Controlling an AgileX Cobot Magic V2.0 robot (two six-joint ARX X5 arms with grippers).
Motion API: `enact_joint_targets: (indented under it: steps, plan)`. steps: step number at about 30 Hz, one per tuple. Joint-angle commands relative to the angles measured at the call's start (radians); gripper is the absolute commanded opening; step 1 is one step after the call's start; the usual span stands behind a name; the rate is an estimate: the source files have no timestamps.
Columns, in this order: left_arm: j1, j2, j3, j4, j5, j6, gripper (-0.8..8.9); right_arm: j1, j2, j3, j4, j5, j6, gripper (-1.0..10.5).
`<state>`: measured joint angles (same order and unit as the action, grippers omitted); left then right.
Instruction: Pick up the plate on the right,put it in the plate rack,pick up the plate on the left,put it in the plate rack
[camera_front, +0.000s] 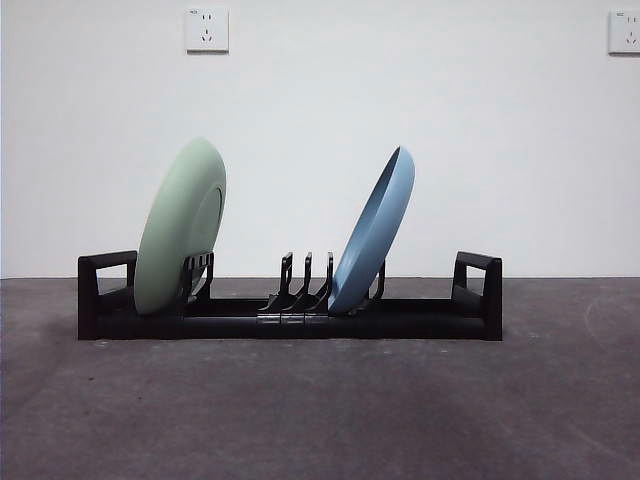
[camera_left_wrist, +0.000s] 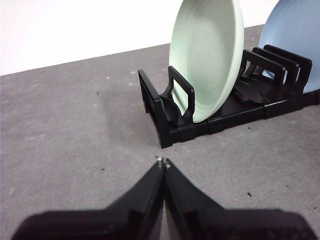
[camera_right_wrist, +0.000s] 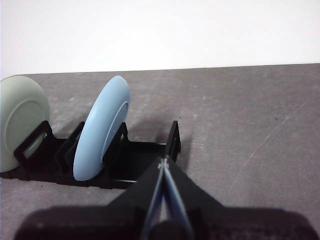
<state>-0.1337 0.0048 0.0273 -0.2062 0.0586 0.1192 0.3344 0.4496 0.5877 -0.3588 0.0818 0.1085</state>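
Two plates, green (camera_front: 180, 228) and blue (camera_front: 374, 233), in one plate rack (camera_front: 290, 318)

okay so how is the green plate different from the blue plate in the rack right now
Colour: the green plate is pale green, the blue plate light blue.
Place: the green plate stands near one end handle of the plate rack; the blue plate sits nearer the middle, with empty prongs between them.
Look: in the front view the green plate shows its underside, the blue plate looks closer to edge-on.
Shared: both stand on edge, tilted the same way, with neither claw touching them.
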Motion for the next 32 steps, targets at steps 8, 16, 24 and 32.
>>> enact_joint_targets:
  steps: [8,16,24,32]
  plan:
    - [0.003,-0.003,-0.015,0.004,-0.003,-0.006,-0.04,0.001,0.0,-0.005,0.005,0.003,0.009,0.0]
    - [0.003,-0.003,-0.015,0.004,-0.003,-0.006,-0.03,-0.035,-0.029,-0.021,-0.011,0.0,-0.166,0.0]
    - [0.003,-0.003,-0.015,0.004,-0.003,-0.006,-0.03,-0.249,-0.267,-0.288,0.159,-0.238,-0.185,0.0]
    - [0.003,-0.003,-0.015,0.004,-0.004,-0.006,-0.03,-0.269,-0.429,-0.498,0.19,-0.237,-0.158,0.0]
